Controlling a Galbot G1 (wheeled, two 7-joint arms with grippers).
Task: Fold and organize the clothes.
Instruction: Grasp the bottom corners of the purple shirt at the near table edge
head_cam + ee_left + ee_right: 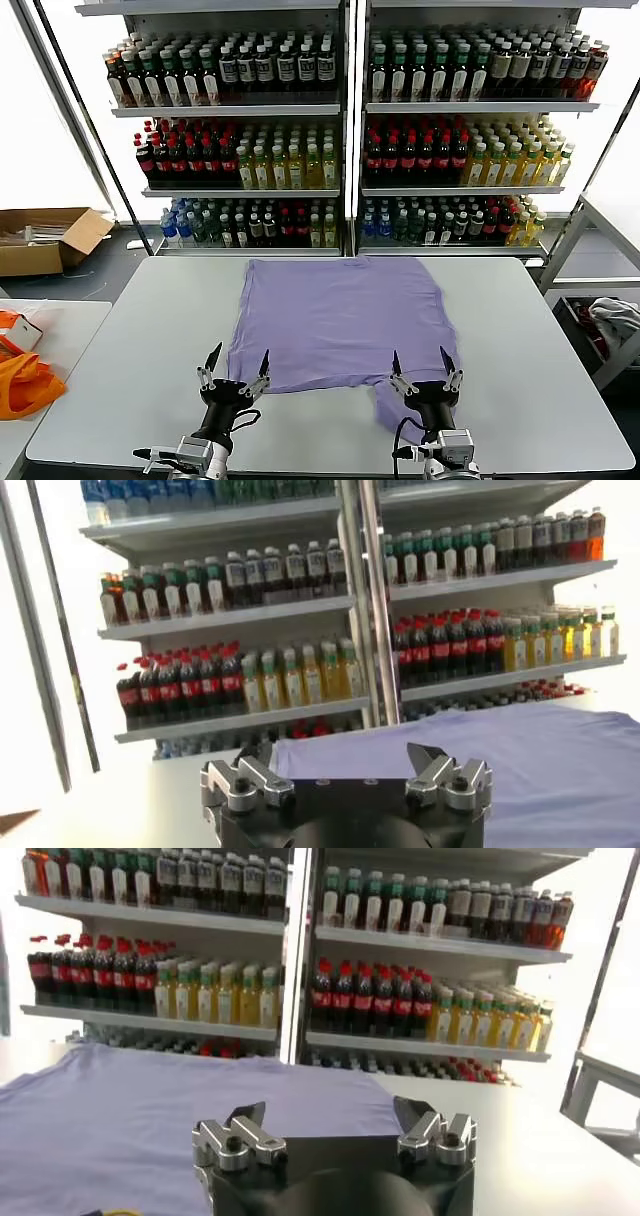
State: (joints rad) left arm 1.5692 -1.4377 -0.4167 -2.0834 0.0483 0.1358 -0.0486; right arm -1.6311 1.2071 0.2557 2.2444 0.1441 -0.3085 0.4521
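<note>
- The head view looks forward and down from above the table's [520, 330] near edge.
- Each wrist view sits low, close behind its gripper, facing the far edge.
- All share the T-shirt [335, 320] and drink shelves [345, 110].

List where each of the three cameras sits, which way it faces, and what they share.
Head view: high on the robot, looking forward and down at the grey table, lavender T-shirt, both open claws, left claw, right claw.
Left wrist view: behind the left claw, facing the drink shelves.
Right wrist view: behind the right claw, facing the shelves.
Shared: T-shirt and shelves appear in all three.
</note>
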